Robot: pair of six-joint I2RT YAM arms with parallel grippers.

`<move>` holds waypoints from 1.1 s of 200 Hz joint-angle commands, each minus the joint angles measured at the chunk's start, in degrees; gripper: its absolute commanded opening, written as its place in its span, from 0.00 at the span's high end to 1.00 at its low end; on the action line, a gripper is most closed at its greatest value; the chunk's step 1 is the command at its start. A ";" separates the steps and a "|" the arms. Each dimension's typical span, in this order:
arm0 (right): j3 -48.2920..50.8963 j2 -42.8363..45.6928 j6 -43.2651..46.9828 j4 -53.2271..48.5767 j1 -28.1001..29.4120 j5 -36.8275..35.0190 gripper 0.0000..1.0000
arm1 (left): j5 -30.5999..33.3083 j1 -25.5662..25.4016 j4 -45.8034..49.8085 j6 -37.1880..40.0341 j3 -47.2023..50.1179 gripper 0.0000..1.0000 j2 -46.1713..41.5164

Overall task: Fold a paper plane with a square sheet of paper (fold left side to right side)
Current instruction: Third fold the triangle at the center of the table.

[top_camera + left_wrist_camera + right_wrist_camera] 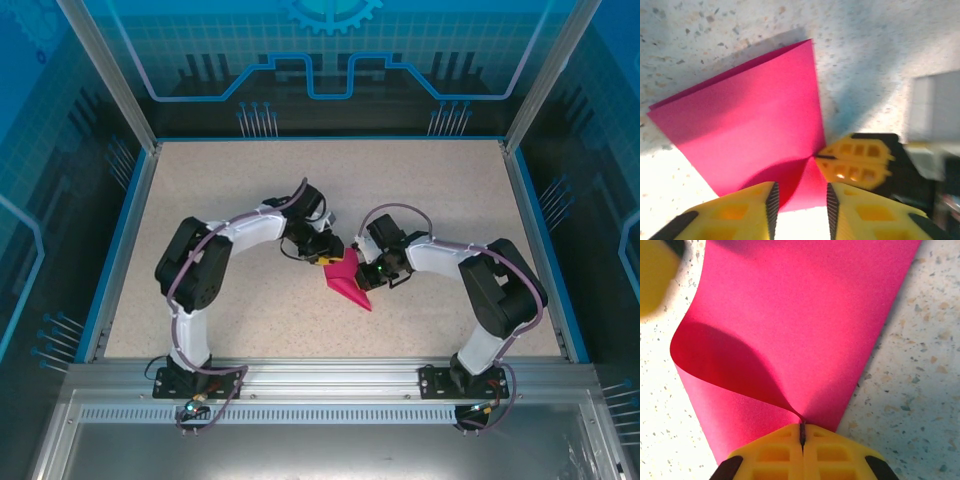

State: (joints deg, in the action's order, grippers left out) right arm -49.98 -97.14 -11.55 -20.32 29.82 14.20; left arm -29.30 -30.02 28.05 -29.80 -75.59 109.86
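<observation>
The square sheet of paper (350,285) is magenta-pink and lies folded over on the speckled table between the two arms. One layer curls up from the flat layer (805,315). My right gripper (801,429) is shut on the lifted edge of the paper, its yellow fingers pressed together with the paper pinched in the seam. In the left wrist view the same gripper (818,157) holds the paper (750,115) at its right edge. My left gripper (800,192) stands just beside it with its fingers parted over the paper's near part, gripping nothing. From above, the left gripper (328,252) and right gripper (366,272) nearly meet.
The speckled beige tabletop (230,180) stretches bare around the paper, bounded by a blue rim (118,240) and metal frame posts. A blurred yellow finger (655,275) of the left gripper sits at the upper left of the right wrist view.
</observation>
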 commanded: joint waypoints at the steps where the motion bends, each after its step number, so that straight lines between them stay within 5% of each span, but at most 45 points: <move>1: 0.15 -2.25 0.78 -2.71 -0.40 -0.46 1.00 | -0.37 0.08 1.14 0.27 2.79 0.73 -3.66; 48: -0.03 -2.33 0.92 -2.87 -0.30 -0.31 1.00 | -5.68 -4.49 -6.53 -4.15 7.43 0.86 -3.01; 220: -0.06 -2.37 0.74 -3.15 -0.38 -0.14 1.00 | 0.00 -6.83 -8.15 -4.83 11.70 0.88 4.51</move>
State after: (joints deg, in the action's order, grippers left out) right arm -50.35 -97.51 -11.53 -20.58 29.82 14.52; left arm -31.73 -36.60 18.87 -34.57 -65.34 112.90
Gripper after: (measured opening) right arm 0.042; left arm 0.126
